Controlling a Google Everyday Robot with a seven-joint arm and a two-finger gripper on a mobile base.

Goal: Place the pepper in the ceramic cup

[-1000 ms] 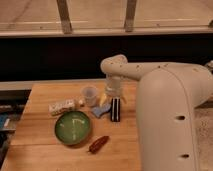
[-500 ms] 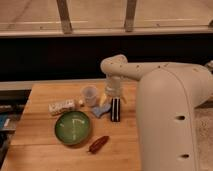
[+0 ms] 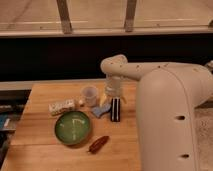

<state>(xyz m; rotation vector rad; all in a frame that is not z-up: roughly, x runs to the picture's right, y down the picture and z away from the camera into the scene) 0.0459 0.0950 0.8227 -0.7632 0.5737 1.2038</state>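
Well, the two yellowish fingers (image 3: 113,110) of the gripper (image 3: 116,120) point straight down over the counter (image 3: 45,95). They stand released, with a wide gap between them, and grasp none of the things. Their tips hang just behind a small blue object (image 3: 101,111) lying flat on the wood; I cannot tell whether they touch the surface.

To the left and a little farther back stands the ceramic cup (image 3: 90,95). It is upright, pale and faintly see-through, and wider at the rim than at the foot. Left of it lies a whitish packet (image 3: 62,106), slightly tilted.

The pepper (image 3: 98,144) lies nearer to me than the fingers and a little left of them. It is a glossy, dark red-brown pod, long and slightly curved, resting slantwise on bare wood. It sits just beside the right rim of the round green bowl (image 3: 73,128), well apart from the cup, with the blue object between the two.

The white arm (image 3: 120,70) comes down from a rounded joint above the fingers. Its bulky body (image 3: 172,120) covers the whole right side of the counter.

The far edge runs along a dark wall below the windows, and the left edge slants toward me. Bare wood lies open at the far left corner, along the left edge and around the pepper on its near side.
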